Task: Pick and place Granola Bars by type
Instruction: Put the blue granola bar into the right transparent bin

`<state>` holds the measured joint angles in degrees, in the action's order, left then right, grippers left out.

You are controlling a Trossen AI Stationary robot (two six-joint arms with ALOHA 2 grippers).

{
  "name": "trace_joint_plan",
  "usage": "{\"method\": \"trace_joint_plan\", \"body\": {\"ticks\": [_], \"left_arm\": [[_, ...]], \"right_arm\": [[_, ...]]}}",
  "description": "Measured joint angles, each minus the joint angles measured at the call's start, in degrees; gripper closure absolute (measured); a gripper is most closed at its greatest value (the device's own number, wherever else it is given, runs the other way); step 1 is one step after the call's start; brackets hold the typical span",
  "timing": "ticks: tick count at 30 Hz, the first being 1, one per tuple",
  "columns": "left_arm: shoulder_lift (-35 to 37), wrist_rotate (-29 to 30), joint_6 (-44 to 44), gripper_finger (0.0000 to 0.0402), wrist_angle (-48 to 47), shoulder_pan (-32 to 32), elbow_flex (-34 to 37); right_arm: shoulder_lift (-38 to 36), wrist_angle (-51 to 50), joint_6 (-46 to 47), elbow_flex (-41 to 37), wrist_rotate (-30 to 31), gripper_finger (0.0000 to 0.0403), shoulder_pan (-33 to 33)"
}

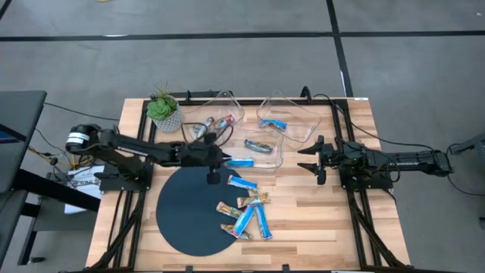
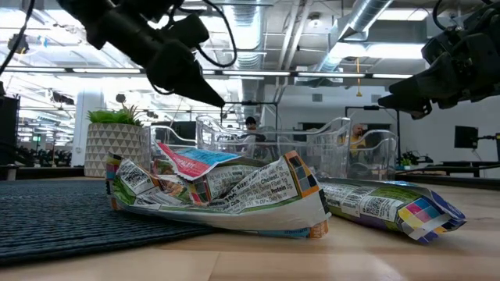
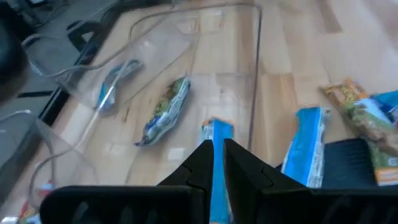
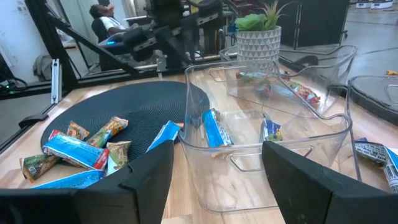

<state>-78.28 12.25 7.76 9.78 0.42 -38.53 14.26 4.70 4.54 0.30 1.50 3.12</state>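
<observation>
The left claw (image 1: 225,161) is shut and empty just beside the middle clear bin (image 1: 277,155). The right claw (image 1: 309,161), fingers apart, hangs near the worktop's (image 1: 318,227) right edge.

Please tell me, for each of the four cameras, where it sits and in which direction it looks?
High: overhead, straight down; both arms, left gripper holding nothing.
Low: table height, level into the room; arms overhead.
Left wrist: past shut fingers at the middle bin.
Right wrist: across that bin toward the mat.
Shared: the plant pot.
</observation>
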Motion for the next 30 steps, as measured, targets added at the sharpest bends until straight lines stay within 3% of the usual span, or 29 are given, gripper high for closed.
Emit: {"method": "trace_joint_plan", "body": {"ticks": [9, 22, 30], "left_arm": [[-7.5, -2.6, 7.5, 0.0361, -13.4, 5.1, -13.9], [-25.0, -1.0, 17.8, 0.0186, -19.1, 8.1, -31.5], [-34.1, -1.7, 18.2, 0.0153, -25.6, 10.4, -41.1]], "right_arm": [[0.0, 0.0, 0.0, 0.0, 0.0, 0.0163, 0.0], [0.0, 0.0, 0.0, 0.0, 0.0, 0.0163, 0.0], [0.0, 0.0, 0.0, 0.0, 0.0, 0.0163, 0.0]]}}
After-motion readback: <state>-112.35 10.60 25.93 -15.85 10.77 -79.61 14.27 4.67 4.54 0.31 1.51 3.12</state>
